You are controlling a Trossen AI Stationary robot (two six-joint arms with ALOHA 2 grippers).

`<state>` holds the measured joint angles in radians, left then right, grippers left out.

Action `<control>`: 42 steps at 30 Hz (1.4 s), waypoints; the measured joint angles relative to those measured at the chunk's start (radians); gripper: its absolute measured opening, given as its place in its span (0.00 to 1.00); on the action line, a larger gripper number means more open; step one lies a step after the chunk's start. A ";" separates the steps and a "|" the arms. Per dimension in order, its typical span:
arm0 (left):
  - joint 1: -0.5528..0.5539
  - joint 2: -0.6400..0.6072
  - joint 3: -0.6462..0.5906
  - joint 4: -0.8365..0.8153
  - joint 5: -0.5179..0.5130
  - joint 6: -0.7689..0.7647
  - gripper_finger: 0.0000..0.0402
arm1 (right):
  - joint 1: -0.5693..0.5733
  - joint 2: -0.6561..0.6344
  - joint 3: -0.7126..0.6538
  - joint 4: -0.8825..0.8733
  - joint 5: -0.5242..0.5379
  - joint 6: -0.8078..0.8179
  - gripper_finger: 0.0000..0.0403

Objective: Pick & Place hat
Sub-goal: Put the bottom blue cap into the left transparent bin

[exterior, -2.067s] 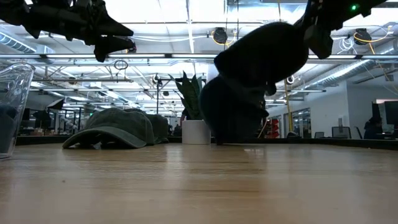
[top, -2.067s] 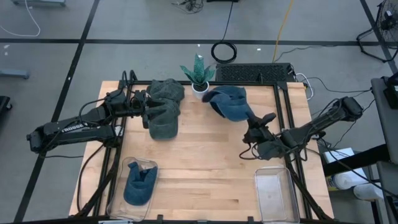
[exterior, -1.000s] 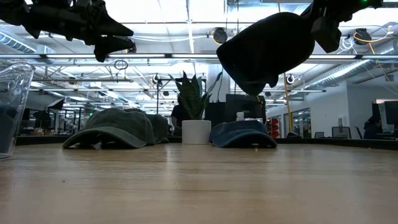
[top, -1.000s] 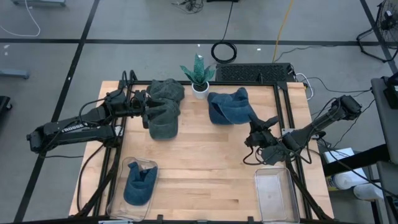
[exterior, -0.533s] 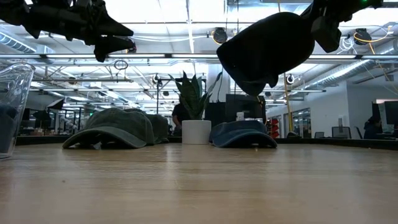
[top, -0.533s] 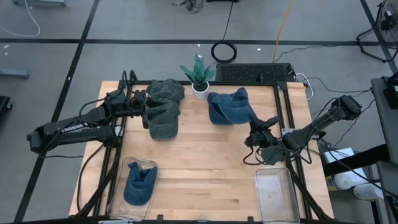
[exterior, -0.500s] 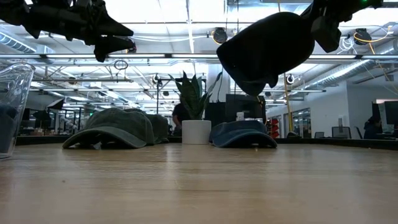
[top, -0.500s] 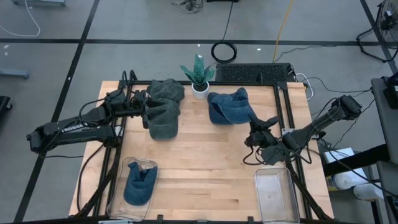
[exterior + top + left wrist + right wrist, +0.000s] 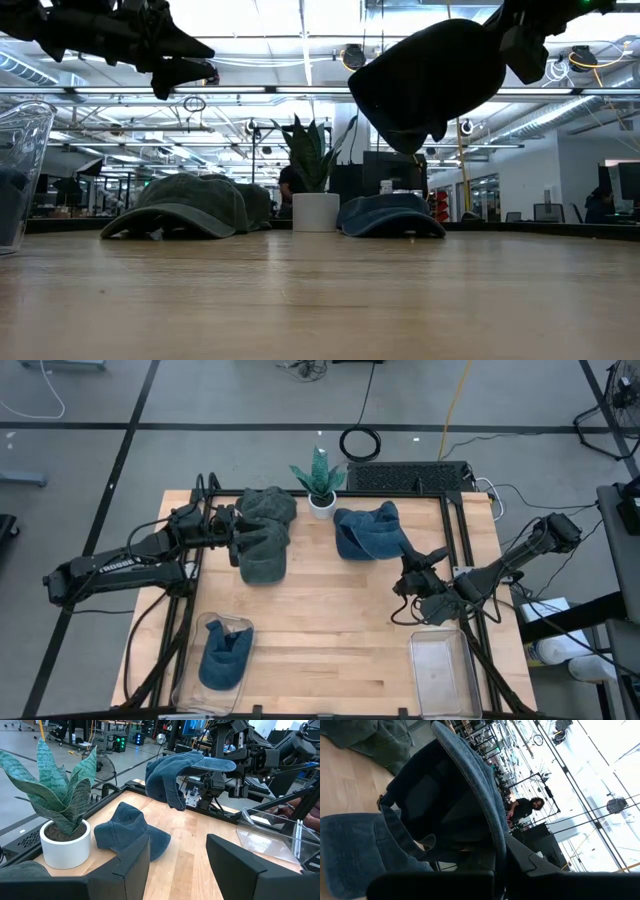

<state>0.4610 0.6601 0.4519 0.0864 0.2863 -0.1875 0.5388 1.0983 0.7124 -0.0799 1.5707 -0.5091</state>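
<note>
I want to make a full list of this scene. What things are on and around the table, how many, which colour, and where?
green hats: 2, dark green, far left part of the table, one behind the other
blue hat on the table: 1, blue, beside the plant
held blue hat: 1, blue, in the air above the table
blue hat in the bin: 1, blue, near left
bins: 2, clear, near edge, the left one filled, the right one empty
plant: 1, green in a white pot, far middle
left gripper: open, over the green hats
right gripper: shut on the held blue hat
</note>
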 joint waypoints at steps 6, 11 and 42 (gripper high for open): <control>0.000 0.000 0.000 0.000 0.000 0.000 0.51 | 0.000 0.000 0.000 0.000 0.000 0.011 0.00; 0.000 0.000 0.000 0.000 0.000 0.000 0.51 | 0.000 0.000 0.000 0.000 0.000 0.011 0.00; 0.000 0.000 0.000 0.033 -0.100 0.094 0.51 | 0.000 0.000 0.000 0.001 -0.089 0.012 0.00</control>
<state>0.4614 0.6605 0.4519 0.1196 0.1860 -0.0933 0.5385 1.0985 0.7124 -0.0788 1.4815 -0.4970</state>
